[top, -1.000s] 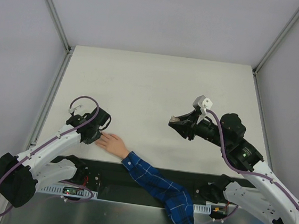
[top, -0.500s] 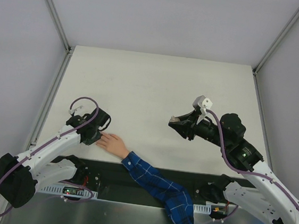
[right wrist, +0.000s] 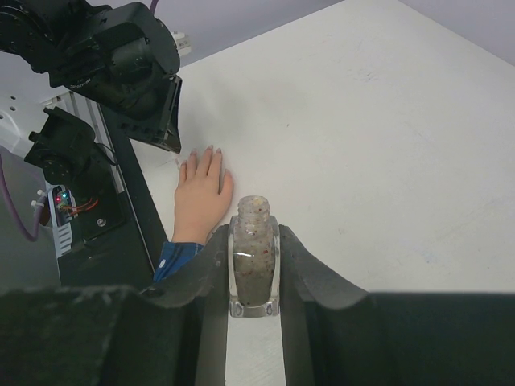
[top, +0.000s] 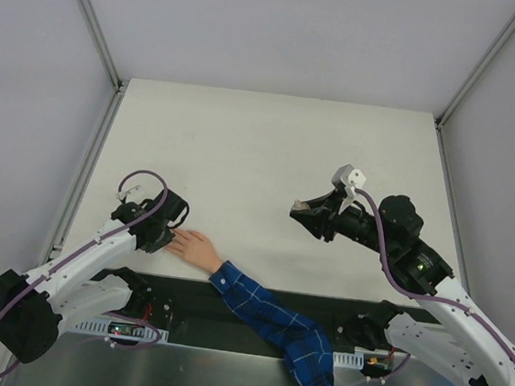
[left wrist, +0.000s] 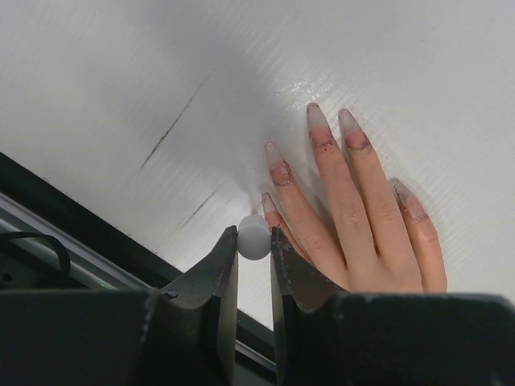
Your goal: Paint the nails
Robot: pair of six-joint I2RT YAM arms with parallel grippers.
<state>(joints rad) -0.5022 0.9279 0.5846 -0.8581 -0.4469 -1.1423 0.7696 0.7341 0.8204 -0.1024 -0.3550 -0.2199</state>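
A pale hand [left wrist: 362, 233] with a blue plaid sleeve [top: 271, 324] lies flat on the white table [top: 261, 157], fingers spread. Its long nails [left wrist: 318, 121] carry reddish smears near their bases. My left gripper [left wrist: 254, 241] is shut on a small white round cap [left wrist: 254, 238], right beside the nail of the leftmost finger [left wrist: 268, 203]; any brush under the cap is hidden. In the top view this left gripper [top: 172, 230] sits at the hand's fingertips [top: 179, 240]. My right gripper [right wrist: 254, 233] is shut on a small clear uncapped bottle [right wrist: 254, 265] of speckled liquid, held above the table to the right.
A black rail [top: 256, 299] runs along the table's near edge, under the sleeve. Metal frame posts [top: 95, 24] rise at the back corners. From the right wrist view, the left arm [right wrist: 137, 56] looms just beyond the hand [right wrist: 199, 193].
The left arm's wrist has sunk slightly toward the near edge, still at the fingertips. The right arm and the hand have not moved.
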